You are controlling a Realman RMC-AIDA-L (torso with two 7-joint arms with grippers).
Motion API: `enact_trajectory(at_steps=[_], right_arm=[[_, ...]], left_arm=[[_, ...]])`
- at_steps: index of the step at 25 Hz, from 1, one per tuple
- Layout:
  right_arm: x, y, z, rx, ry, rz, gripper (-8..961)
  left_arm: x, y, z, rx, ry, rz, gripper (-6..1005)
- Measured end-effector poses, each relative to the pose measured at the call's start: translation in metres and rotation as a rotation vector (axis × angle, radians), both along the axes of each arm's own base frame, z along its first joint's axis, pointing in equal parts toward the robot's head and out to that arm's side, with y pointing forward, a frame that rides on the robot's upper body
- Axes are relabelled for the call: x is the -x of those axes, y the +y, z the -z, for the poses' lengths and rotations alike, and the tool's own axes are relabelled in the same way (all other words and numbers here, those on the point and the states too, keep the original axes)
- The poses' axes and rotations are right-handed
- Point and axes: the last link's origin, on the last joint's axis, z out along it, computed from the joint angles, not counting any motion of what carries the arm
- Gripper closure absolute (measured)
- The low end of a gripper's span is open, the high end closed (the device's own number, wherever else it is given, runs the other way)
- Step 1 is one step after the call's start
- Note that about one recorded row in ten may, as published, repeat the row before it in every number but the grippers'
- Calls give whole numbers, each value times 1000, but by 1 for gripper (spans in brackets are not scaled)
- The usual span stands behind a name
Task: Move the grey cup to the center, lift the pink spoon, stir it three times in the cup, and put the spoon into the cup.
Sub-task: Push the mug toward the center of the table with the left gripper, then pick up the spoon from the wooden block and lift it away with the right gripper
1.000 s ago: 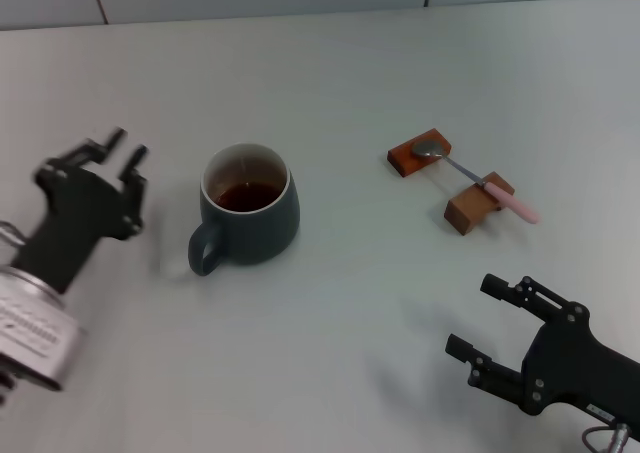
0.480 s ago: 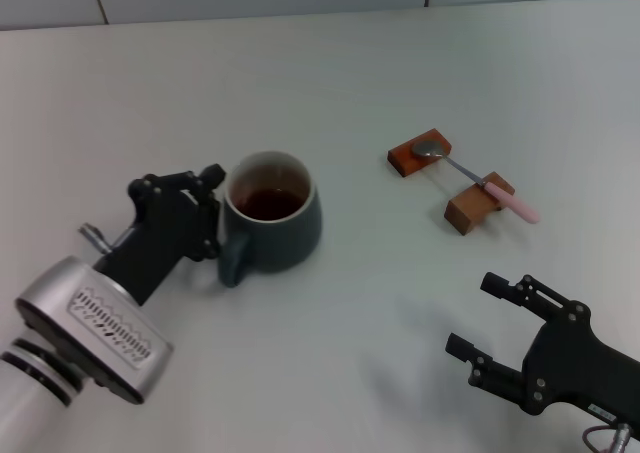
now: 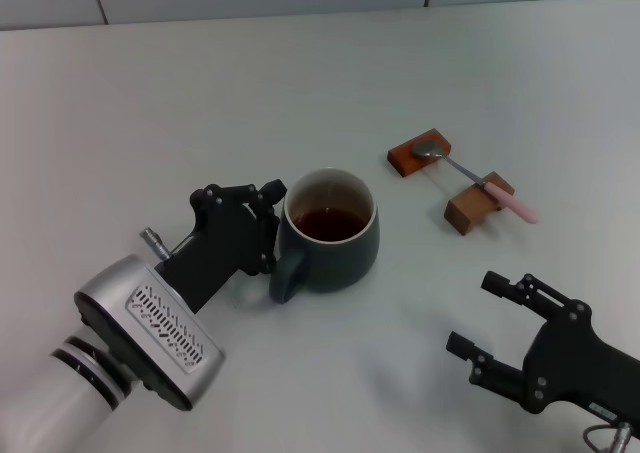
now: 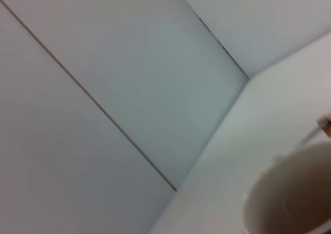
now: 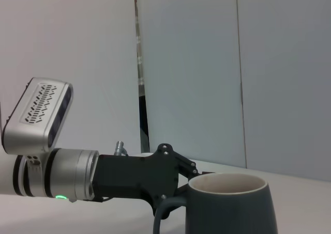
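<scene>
My left hand (image 3: 262, 231) is closed on nothing, its fingers against the side of the grey cup (image 3: 330, 231), which stands upright near the middle of the desk (image 3: 200, 93): a rounded blue-grey ceramic mug, cream inside, with dark brown liquid. My right hand (image 3: 485, 323) hovers low at the near right, fingers spread open and holding nothing. Beyond it, well apart from the cup, the pink spoon (image 3: 474, 178) bridges two brown wooden blocks (image 3: 478, 203), its silver bowl on the far block and its pale pink handle overhanging the near one.
</scene>
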Motion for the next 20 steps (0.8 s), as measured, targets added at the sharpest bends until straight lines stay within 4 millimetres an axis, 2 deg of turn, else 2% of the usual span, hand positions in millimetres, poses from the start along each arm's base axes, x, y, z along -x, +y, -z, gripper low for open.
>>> enact_trajectory(at_steps=[2, 3, 4, 5, 6, 7, 8, 9, 10, 11, 12, 14, 16, 20], right_arm=[[-1, 2, -4, -28, 28, 37, 179], [-4, 6, -10, -52, 84, 106, 179], [-4, 6, -10, -52, 84, 106, 179], [-11, 11, -23, -57, 190, 222, 179], [-11, 11, -23, -57, 190, 222, 179], [-14, 12, -28, -48, 239, 268, 179], [-14, 12, -28, -48, 239, 268, 180], [-21, 15, -40, -13, 341, 361, 180], [-21, 15, -40, -13, 341, 361, 180], [-28, 18, -51, 44, 444, 460, 180], [-28, 18, -51, 44, 444, 460, 180], [-37, 24, -62, 122, 525, 571, 180], [-39, 27, -64, 141, 540, 600, 180], [-43, 33, -65, 168, 564, 661, 179]], left_arm=[[-1, 2, -10, -39, -86, -29, 941], [1, 0, -27, -67, -242, -76, 935], [1, 0, -27, -67, -242, -76, 929], [4, -1, -34, -69, -311, -97, 923], [4, -1, -34, -69, -311, -97, 917], [14, -5, -50, -22, -461, -130, 911], [14, -5, -50, -22, -461, -130, 905], [19, -6, -56, 6, -513, -138, 899], [25, -7, -63, 51, -558, -145, 893], [31, -9, -68, 102, -579, -149, 887], [35, -11, -70, 147, -592, -153, 881], [46, -18, -73, 295, -568, -164, 869], [47, -22, -71, 314, -558, -160, 857], [53, -38, -62, 356, -498, -149, 713]])
